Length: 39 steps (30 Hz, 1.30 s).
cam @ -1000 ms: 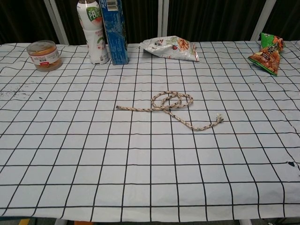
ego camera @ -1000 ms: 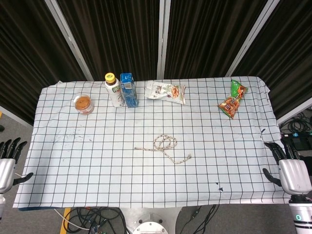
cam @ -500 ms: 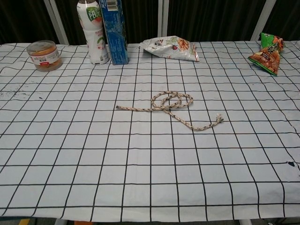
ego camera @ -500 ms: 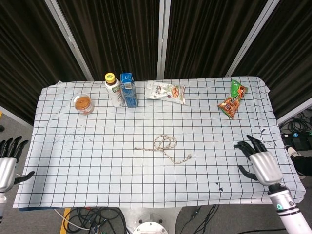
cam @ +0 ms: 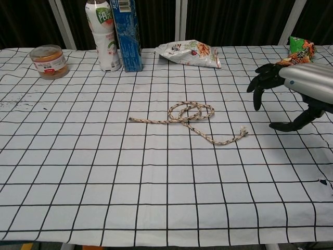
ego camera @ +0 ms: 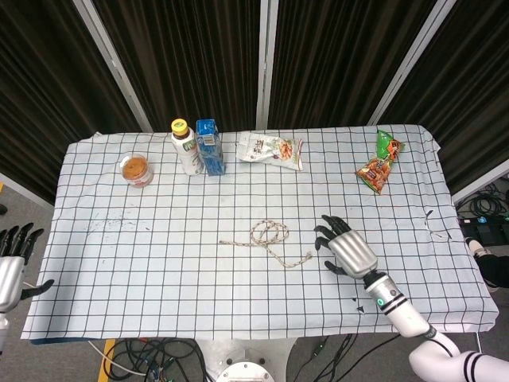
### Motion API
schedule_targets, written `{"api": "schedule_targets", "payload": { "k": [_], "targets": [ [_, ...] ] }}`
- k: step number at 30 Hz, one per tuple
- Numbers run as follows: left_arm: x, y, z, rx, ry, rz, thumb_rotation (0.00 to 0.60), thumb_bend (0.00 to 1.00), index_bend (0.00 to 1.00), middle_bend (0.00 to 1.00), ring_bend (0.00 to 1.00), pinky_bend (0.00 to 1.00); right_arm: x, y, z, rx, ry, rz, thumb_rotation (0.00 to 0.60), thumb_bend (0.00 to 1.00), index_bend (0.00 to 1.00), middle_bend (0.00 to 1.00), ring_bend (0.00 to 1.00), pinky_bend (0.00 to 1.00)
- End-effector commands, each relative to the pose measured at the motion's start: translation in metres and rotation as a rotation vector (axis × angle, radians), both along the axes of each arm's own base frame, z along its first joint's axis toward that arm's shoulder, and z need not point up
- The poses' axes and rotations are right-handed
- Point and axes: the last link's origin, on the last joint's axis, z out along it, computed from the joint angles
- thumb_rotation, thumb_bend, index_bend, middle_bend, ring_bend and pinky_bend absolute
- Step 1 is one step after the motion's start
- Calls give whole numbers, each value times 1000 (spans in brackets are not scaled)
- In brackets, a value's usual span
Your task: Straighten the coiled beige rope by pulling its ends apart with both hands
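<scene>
The coiled beige rope (ego camera: 268, 239) (cam: 188, 118) lies near the middle of the checked tablecloth, with a loop in the centre, one end trailing left and the other end (cam: 243, 131) trailing right. My right hand (ego camera: 345, 247) (cam: 294, 89) hovers just right of that right end, fingers spread, holding nothing and not touching the rope. My left hand (ego camera: 11, 269) stays off the table's left edge, fingers apart and empty; only the head view shows it.
Along the far edge stand a small jar (ego camera: 137, 169), a white bottle (ego camera: 185, 147) and a blue carton (ego camera: 210, 146). A snack bag (ego camera: 272, 150) lies beside them, and a green-orange snack bag (ego camera: 381, 164) lies at the far right.
My right hand has swept in from the table's right edge to a spot beside the rope's right end. The rope and my left hand have not moved.
</scene>
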Motion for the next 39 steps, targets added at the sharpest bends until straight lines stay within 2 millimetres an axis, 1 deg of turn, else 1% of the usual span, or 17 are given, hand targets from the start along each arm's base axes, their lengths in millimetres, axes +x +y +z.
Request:
{"api": "schedule_targets", "payload": {
  "k": [1, 3, 7, 16, 21, 33, 39],
  "targets": [
    [0, 2, 0, -2, 2, 1, 600, 16, 128, 46, 0, 0, 3, -7, -20, 11, 37, 32, 600, 212, 464, 215, 0, 82],
    [0, 3, -1, -4, 1, 0, 600, 16, 128, 46, 0, 0, 4, -7, -30, 22, 39, 35, 600, 232, 477, 214, 0, 71],
    [-1, 3, -2, -10, -3, 3, 600, 16, 128, 46, 0, 0, 6, -6, -42, 37, 45, 51, 600, 262, 488, 193, 0, 2],
    [-6, 1, -3, -13, -15, 12, 600, 17, 127, 46, 0, 0, 10, -1, -57, 43, 63, 85, 600, 316, 488, 165, 0, 0],
    [-9, 0, -4, -15, -22, 17, 600, 16, 127, 46, 0, 0, 10, 0, -61, 36, 67, 90, 600, 345, 488, 165, 0, 0],
    [-12, -1, -5, -20, -35, 22, 600, 17, 128, 46, 0, 0, 6, 2, -67, 37, 69, 74, 600, 355, 491, 165, 0, 0],
    [-12, 0, -5, -19, -35, 20, 600, 17, 128, 46, 0, 0, 6, 0, -68, 37, 67, 68, 600, 367, 527, 166, 0, 0]
  ]
}}
